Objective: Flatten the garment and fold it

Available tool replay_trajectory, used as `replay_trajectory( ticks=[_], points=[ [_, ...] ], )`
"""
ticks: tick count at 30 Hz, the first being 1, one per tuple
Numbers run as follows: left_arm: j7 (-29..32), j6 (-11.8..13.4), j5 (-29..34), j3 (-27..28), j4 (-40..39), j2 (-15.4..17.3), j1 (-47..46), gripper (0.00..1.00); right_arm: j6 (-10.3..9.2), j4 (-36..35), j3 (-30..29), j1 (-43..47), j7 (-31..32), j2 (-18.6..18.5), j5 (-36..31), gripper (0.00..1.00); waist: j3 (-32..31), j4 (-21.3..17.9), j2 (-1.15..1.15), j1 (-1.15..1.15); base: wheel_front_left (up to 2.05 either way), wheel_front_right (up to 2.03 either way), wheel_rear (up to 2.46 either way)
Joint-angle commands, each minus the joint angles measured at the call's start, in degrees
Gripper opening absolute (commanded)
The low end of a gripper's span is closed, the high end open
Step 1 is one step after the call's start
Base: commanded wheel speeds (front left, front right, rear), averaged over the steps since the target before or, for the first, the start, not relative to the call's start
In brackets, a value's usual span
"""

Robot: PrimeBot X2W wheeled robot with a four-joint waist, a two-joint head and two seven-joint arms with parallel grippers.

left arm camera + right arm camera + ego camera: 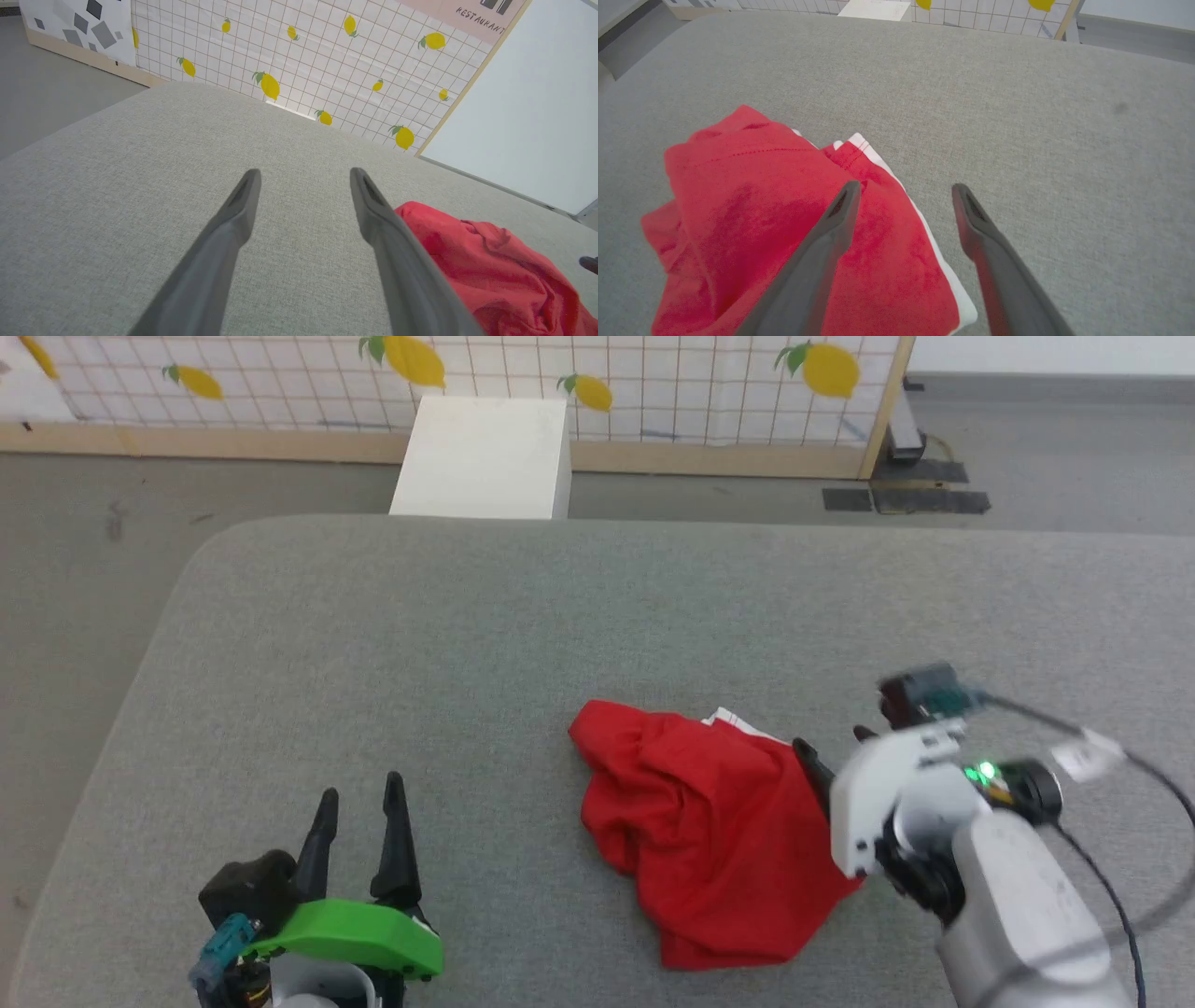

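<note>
Toward the front-right edge of the grey fabric-covered worktop [373, 616], the bright red, soft-fabric, shorts-like garment [719, 831] [490, 270] [761, 200] lies crumpled in a heap, its white trim [964, 310] showing along the right side. The right hand [836, 751] [906, 185] hovers at that trimmed edge w/ fingers spread wide, one above red cloth, the other above bare worktop; nothing pinched. The left hand [360, 786] [304, 171] sits toward the front-left corner, also spread & empty, beside the heap but apart from it.

Step in hand, by the look of it: the first grasp to open the heap flat. It is best done by lowering the right hand straight so its fingers straddle the trim, pinching one layer only, not the bunch. The left hand prob. needs the opposite edge, so both can pull outward, low & even, w/o dragging the garment off the worktop.
</note>
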Motion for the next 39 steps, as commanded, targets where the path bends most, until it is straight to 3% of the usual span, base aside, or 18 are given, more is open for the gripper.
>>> replay_trajectory(
  ticks=[1,8,14,16,17,22,27,30,33,36,39],
  points=[
    [-0.3,-0.3,0.7,0.7,-0.5,-0.4,0.2,1.00,-0.09,1.2,0.8,-2.4,3.4,0.0,-1.3,1.00,1.6,1.2,0.64,0.00,0.00,0.00,0.00],
    [-0.3,-2.3,1.8,1.2,-1.1,-1.8,-2.4,1.00,-0.09,8.3,6.2,-9.4,19.5,-0.6,-7.7,1.00,5.2,5.0,0.64,0.00,0.00,0.00,0.00],
    [-0.3,-3.4,0.3,2.3,-1.2,-2.4,-3.4,1.00,-0.09,10.5,8.0,-9.6,24.3,-2.3,-6.6,1.00,6.3,6.5,0.64,0.00,0.00,0.00,0.00],
    [-0.3,-3.6,0.3,2.3,-1.0,-2.4,-3.4,1.00,-0.09,9.8,7.2,-9.5,22.8,-2.4,-5.7,0.15,5.9,6.5,0.64,0.00,0.00,0.00,0.00],
    [-0.3,-3.6,0.3,2.3,-0.9,-2.5,-3.3,1.00,-0.09,9.2,6.7,-9.4,21.8,-2.4,-5.1,0.00,5.6,6.3,0.64,0.00,0.00,0.00,0.00],
    [-0.3,-3.5,0.5,2.2,-0.6,-2.5,-2.6,1.00,-0.09,4.0,4.4,-8.2,16.0,-2.4,-1.4,0.00,3.0,5.3,0.64,0.00,0.00,0.00,0.00],
    [-0.3,-3.4,1.0,2.2,-0.3,-2.5,-1.3,1.00,-0.09,-8.2,6.1,-2.4,14.4,-4.1,4.3,0.00,0.0,3.5,0.64,0.00,0.00,0.00,0.00],
    [-0.3,-3.4,1.2,2.1,-0.1,-2.5,-0.4,1.00,-0.09,-17.9,9.8,4.5,18.2,-7.0,9.3,0.00,-1.3,2.3,0.64,0.00,0.00,0.00,0.00],
    [-0.3,-3.4,1.3,1.8,0.1,-2.5,0.1,1.00,-0.09,-25.6,14.1,13.1,25.8,-11.4,15.4,0.00,-2.3,1.1,0.64,0.00,0.00,0.00,0.00],
    [-0.3,-3.3,1.3,1.7,0.2,-2.5,0.4,1.00,-0.09,-29.4,14.9,20.2,31.7,-14.2,18.6,0.00,-2.7,0.2,0.64,0.00,0.00,0.00,0.00],
    [-0.3,-3.4,1.3,1.4,0.6,-2.5,0.3,1.00,-0.09,-30.1,13.8,28.5,37.0,-14.3,19.2,0.00,-2.7,-0.8,0.64,0.00,0.00,0.00,0.00]
  ],
)
